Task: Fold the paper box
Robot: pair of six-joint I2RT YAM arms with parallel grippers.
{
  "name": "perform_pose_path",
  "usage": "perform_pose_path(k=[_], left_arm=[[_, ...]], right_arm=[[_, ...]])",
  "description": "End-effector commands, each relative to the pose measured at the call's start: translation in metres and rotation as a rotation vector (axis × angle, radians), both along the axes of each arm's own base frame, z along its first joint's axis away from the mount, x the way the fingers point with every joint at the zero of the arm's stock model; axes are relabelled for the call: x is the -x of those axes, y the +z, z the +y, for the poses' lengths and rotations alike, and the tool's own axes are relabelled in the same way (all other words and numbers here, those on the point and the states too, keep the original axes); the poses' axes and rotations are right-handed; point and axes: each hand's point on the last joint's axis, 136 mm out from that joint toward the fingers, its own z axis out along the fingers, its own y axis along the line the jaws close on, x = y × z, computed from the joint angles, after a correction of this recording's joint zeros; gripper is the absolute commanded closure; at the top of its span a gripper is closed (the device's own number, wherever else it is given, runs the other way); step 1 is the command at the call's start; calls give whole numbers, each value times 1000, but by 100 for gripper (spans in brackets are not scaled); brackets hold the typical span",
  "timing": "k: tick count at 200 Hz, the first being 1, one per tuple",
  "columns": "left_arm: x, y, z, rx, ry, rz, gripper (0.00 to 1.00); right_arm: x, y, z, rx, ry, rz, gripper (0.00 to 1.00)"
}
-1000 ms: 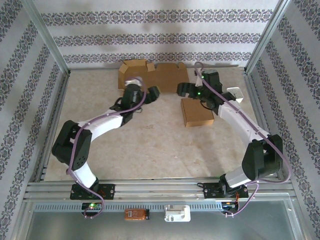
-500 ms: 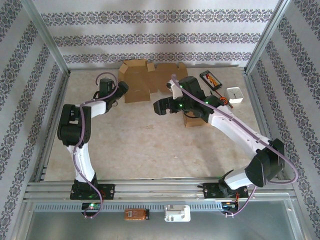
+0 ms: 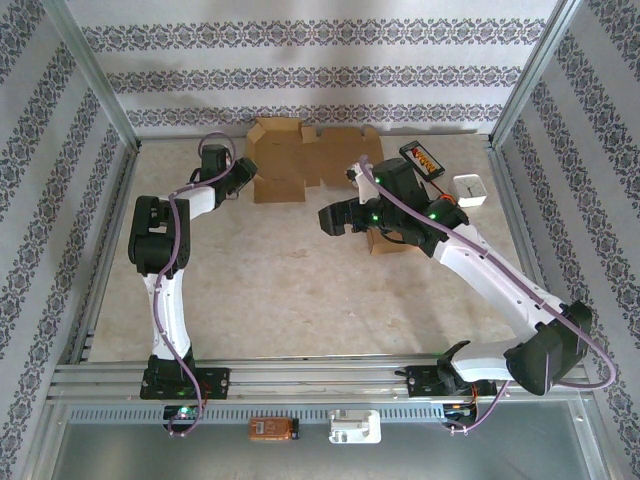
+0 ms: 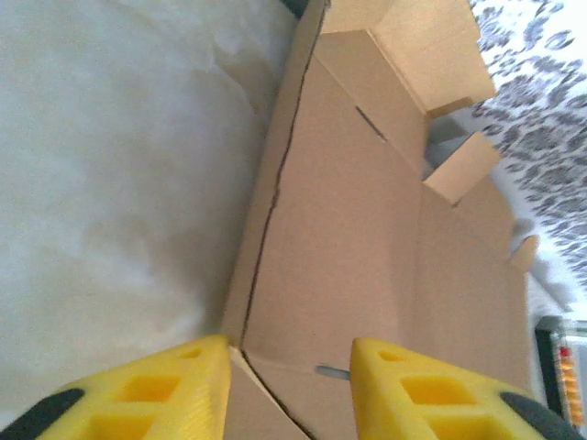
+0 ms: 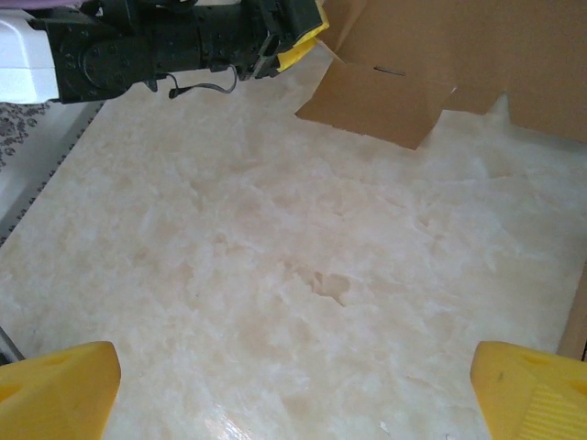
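My left hand [image 4: 289, 356], part open, straddles a corner of the flat cardboard box [image 4: 367, 229]; my right hand [image 5: 293, 371] gapes wide, empty.

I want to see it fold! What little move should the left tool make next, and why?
Probably close the left tool on the paper box's edge: its fingers straddle that edge with a gap between them, so nothing is gripped yet.

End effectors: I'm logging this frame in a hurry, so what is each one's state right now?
Left end effector: open, astride an edge of the paper box.
Right end effector: open, holding nothing, over the table.
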Motion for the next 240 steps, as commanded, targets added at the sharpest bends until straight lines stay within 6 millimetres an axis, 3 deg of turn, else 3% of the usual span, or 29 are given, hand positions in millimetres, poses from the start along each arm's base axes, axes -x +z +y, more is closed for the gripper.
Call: perform_pose_path(k=[1, 13, 33, 51, 65, 86, 130, 144, 159, 179, 200, 226, 240], left_arm=[[9, 11, 5, -55, -24, 23, 76], [11, 14, 7, -86, -32, 27, 84], [18, 24, 6, -102, -54, 29, 86], [24, 45, 5, -100, -60, -14, 92], [32, 71, 7, -121, -58, -68, 100], [49, 118, 13, -168, -44, -161, 100], [110, 227, 26, -274, -5, -391, 100], [133, 253, 22, -279, -20, -442, 100], [159, 275, 3, -310, -114, -494, 100], [198, 289, -40, -374, -343, -560, 100], [235, 289, -73, -438, -506, -593, 100], [266, 283, -89, -508, -619, -604, 100], [275, 284, -90, -523, -640, -609, 100]], right_arm=[[3, 5, -5, 7, -10, -24, 2], [3, 7, -5, 3, -11, -28, 2], [2, 8, -5, 2, -18, -33, 2], [0, 7, -6, 5, -29, -34, 2], [-3, 7, -7, 0, -37, -38, 2], [-10, 8, -10, -12, -69, -41, 2], [-28, 23, -17, -110, -110, -88, 2], [-33, 31, -15, -120, -87, -140, 2], [-37, 40, -12, -110, -43, -207, 2], [-42, 46, -3, -103, 43, -281, 5], [-44, 52, 7, -77, 197, -405, 5], [-53, 59, 13, 46, 338, -634, 3], [-68, 60, 10, 111, 364, -737, 2]])
